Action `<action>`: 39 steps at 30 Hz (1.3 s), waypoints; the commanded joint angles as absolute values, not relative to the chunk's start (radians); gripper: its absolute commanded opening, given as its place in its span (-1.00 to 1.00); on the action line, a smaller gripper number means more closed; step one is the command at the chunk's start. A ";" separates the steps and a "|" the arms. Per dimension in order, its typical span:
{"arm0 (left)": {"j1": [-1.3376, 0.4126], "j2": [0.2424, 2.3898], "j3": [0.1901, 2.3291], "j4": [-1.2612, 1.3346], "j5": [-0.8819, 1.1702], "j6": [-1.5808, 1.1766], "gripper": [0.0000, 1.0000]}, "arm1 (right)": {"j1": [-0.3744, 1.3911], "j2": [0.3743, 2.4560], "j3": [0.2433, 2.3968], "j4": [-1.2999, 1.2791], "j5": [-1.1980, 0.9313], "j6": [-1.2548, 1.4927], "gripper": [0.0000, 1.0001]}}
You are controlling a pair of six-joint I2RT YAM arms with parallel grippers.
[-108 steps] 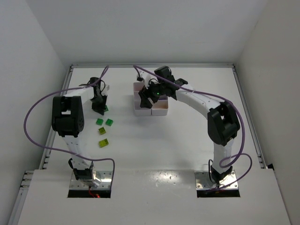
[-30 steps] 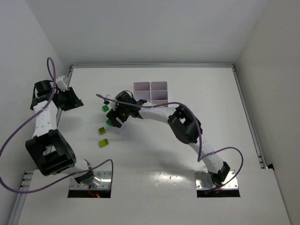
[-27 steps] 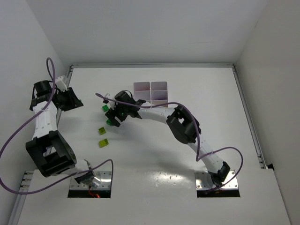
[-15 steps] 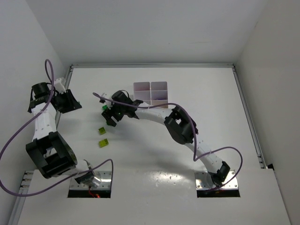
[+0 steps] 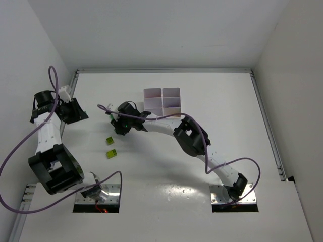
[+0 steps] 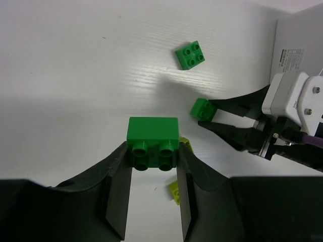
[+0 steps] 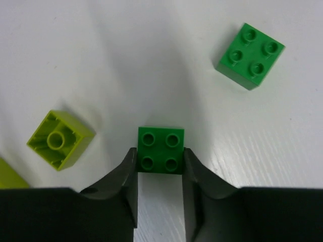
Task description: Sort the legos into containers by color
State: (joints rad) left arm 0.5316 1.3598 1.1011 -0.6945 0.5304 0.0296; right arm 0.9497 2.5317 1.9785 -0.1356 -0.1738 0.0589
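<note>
**A:** From above, where do the arms stand?

**B:** The right claw [image 5: 120, 125] is stretched far over to the left half of the table [image 5: 227, 101], low among the bricks. The left claw [image 5: 75, 110] hangs up at the table's left edge. The tray [image 5: 162, 103] lies beyond the right claw and to its right, well apart from it. The right arm is much the nearer of the two. A lime brick [image 5: 109, 140] sits just on the near side of that claw, with another in front of it.

**A:** And the left wrist camera?

**B:** The left claw [image 6: 153, 150] is clamped on a big green brick [image 6: 153, 132], high over the table. Below, the right claw [image 6: 204, 114] has a small green brick [image 6: 201, 107] between its tips. A loose green brick [image 6: 191, 54] lies near it, not touching.

**A:** The right wrist?

**B:** The small green brick [image 7: 161, 147] sits squarely between the fingers [image 7: 127, 176], which both touch its flat sides. I judge the claw clenched on it, with the brick down on the table. It is square, so there's no long axis to mind. The loose green brick [image 7: 251, 49] lies ahead to the right, and a lime brick [image 7: 59, 139], upside down, lies to the left.

**A:** Next?

**B:** Probably lift it and carry it toward the tray. I can't tell which compartment takes green.
</note>
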 commanded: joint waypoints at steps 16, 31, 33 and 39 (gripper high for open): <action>0.286 1.258 0.980 -0.486 0.572 -0.084 -0.99 | 0.850 1.939 1.606 -0.017 0.020 -0.046 -1.00; 0.029 1.425 1.167 -0.400 0.471 -0.193 -0.99 | 0.626 1.965 1.580 -0.127 -0.037 -0.006 -1.00; 0.017 1.439 1.181 -0.400 0.471 -0.193 -0.99 | 0.612 1.994 1.580 -0.137 -0.055 0.005 -1.00; -0.031 1.468 1.212 -0.388 0.460 -0.193 -0.99 | 0.583 2.016 1.589 -0.155 -0.103 0.035 -1.00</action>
